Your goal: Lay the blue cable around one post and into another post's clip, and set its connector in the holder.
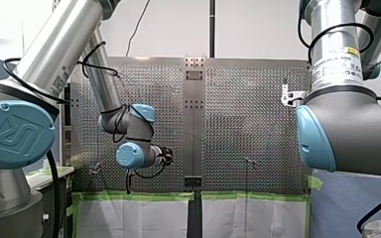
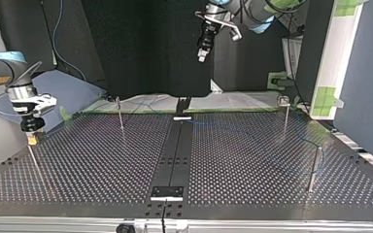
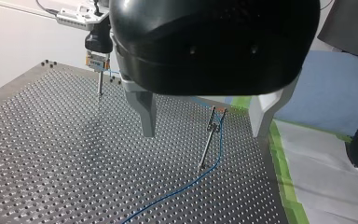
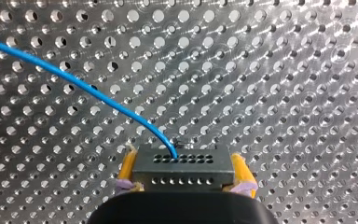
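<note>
Grips the connector squarely in the right hand, between yellow pads, with the blue cable leaving its upper face and curving away over the worktop. Hovers just above a thin post at the top view's left; cannot tell whether touching yet. Holds the left hand raised and spread wide, gripping nothing, near a clip-topped post with the cable passing close by. Likely the seating step: lower straight and slowly, hold the connector level, watch for cable tension twisting it, and let go only once firmly seated.
</note>
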{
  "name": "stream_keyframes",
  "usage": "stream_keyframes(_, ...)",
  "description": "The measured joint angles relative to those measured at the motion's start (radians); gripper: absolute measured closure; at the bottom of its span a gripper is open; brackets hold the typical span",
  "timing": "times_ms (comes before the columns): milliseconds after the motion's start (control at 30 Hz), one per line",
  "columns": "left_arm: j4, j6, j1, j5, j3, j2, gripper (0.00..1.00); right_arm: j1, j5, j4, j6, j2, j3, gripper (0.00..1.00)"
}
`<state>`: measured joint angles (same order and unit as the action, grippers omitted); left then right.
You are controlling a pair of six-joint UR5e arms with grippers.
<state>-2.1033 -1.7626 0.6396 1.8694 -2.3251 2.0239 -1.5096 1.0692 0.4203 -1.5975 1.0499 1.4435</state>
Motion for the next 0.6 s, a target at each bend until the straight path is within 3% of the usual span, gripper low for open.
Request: stream_keyframes(600,-0.002,-0.001,0.0,0.0,0.001,0.0,0.0,0.006,0.001,0.002,-0.004,-0.003,-0.001,1.0)
